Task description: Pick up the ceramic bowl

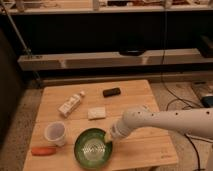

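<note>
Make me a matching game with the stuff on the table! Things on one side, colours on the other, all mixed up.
Things:
1. ceramic bowl
2. cup
3. flat thing near the far edge of the table
4. long thing at the front left corner

Colours:
A. white
B. orange-red
C. dark green
D. black

Pairs: 1-C, 2-A, 3-D, 4-B.

Bonus: the gripper is at the right rim of the ceramic bowl.
</note>
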{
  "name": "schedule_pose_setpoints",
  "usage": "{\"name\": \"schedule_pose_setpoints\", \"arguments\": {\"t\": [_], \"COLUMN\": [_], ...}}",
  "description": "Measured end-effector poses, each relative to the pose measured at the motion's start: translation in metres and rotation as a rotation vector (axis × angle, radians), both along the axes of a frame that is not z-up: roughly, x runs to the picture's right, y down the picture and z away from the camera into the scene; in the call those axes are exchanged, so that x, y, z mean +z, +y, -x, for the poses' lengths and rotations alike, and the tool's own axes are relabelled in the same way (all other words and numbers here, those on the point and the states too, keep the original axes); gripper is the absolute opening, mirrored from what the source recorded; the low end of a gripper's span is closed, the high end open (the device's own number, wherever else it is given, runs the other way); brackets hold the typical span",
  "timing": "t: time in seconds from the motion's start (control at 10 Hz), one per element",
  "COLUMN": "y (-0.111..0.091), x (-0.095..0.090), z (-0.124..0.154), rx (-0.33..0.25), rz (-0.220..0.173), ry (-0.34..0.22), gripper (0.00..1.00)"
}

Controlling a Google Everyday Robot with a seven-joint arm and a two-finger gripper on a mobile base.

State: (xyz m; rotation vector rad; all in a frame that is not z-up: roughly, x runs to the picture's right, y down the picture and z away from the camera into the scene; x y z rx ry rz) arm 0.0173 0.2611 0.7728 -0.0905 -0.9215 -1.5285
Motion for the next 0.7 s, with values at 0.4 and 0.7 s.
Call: {"name": "schedule_pose_setpoints", "arguments": {"t": [0.4,0.7], "y": [-0.002,-0.01], "x": [-0.006,-0.014], "z": [0.006,0.009], "rx": [-0.008,-0.014], "rz": [-0.006,-0.015], "ry": [0.003,0.005], "gripper": [0.13,0.13]}}
